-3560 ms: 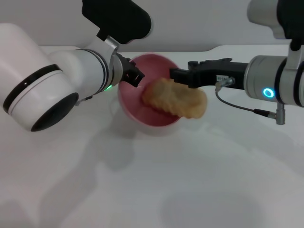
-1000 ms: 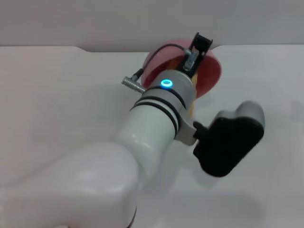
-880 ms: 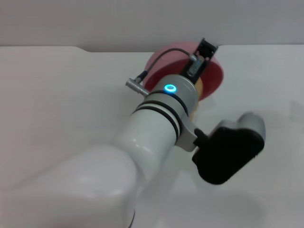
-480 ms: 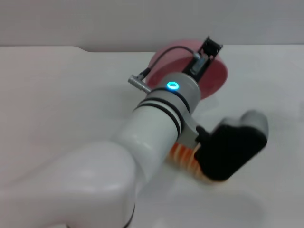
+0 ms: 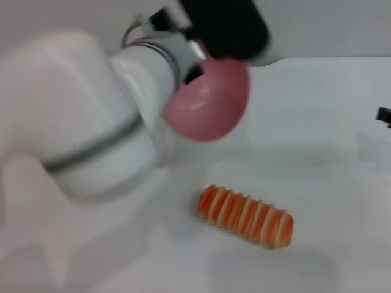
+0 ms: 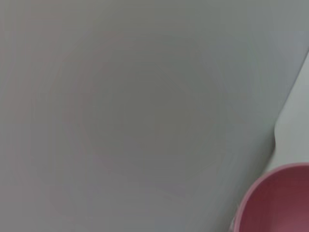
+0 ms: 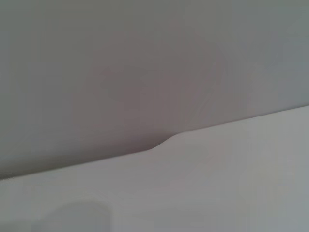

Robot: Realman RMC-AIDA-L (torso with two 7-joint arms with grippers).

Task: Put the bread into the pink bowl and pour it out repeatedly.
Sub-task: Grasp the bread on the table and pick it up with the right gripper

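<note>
Head view shows the bread (image 5: 245, 215) lying on the white table (image 5: 330, 152), striped side up, its long axis running slantwise, with nothing touching it. Above and behind it the pink bowl (image 5: 211, 102) hangs clear of the table, its rounded outer wall facing the camera, well apart from the loaf. The bowl sits at the end of the left arm (image 5: 98, 116), whose bulky white forearm fills the left half of the picture; the left gripper's fingers are clamped on the rim, holding the bowl. At the far right edge a small dark piece of the right gripper (image 5: 384, 115) just enters the picture, too little to tell how its fingers stand.

Left wrist view catches a curved part of the bowl's rim and darker pink inside (image 6: 277, 203) in one corner, against a plain grey wall. Right wrist view shows only the table's edge (image 7: 193, 159) and the wall beyond.
</note>
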